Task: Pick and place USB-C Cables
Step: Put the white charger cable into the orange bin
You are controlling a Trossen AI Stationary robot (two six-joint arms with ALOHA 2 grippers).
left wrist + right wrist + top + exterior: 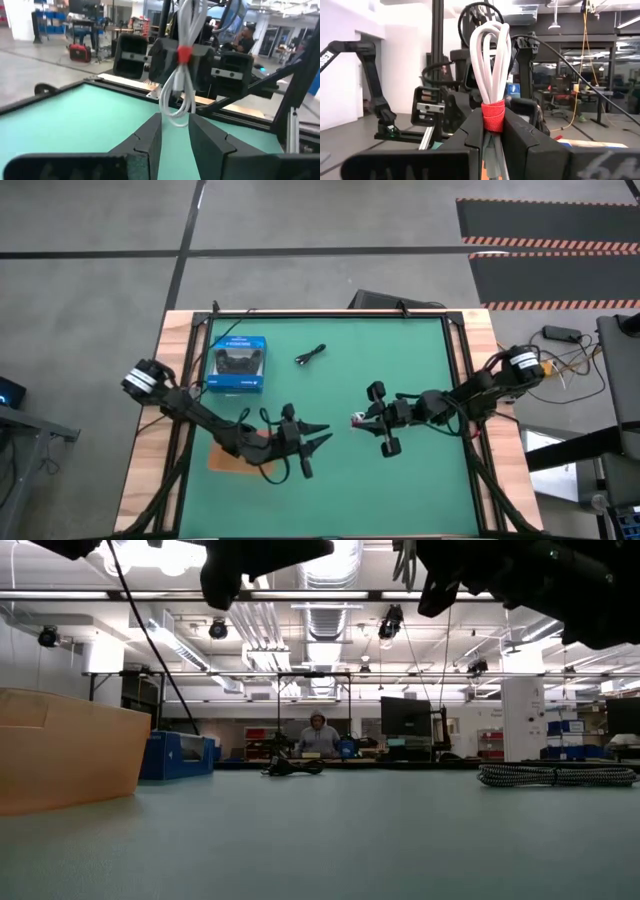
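My right gripper (362, 420) is over the middle of the green mat, shut on a white cable bundle (491, 60) tied with a red strap. My left gripper (322, 435) is open and faces it from the left, a short way off. In the left wrist view the white cable (181, 75) hangs just beyond the left gripper (175, 120), apart from its fingers. A black cable (312, 355) lies on the mat toward the far edge. A grey braided cable (555, 775) lies on the mat at the right of the low view. No red-pink cable shows. My right gripper pinches the white bundle between its two fingers at the red strap (493, 116), about midway along the bundle. The fingers come in level from the table's right and lie across the bundle. The cable is lifted clear of the mat, and one looped end (175, 111) hangs free past the fingers.
A blue box (238, 363) sits at the mat's far left. A flat orange-brown tray (228, 458) lies under my left arm and stands tall at the left of the low view, tray wall (60, 750). A person (318, 735) sits far behind the table.
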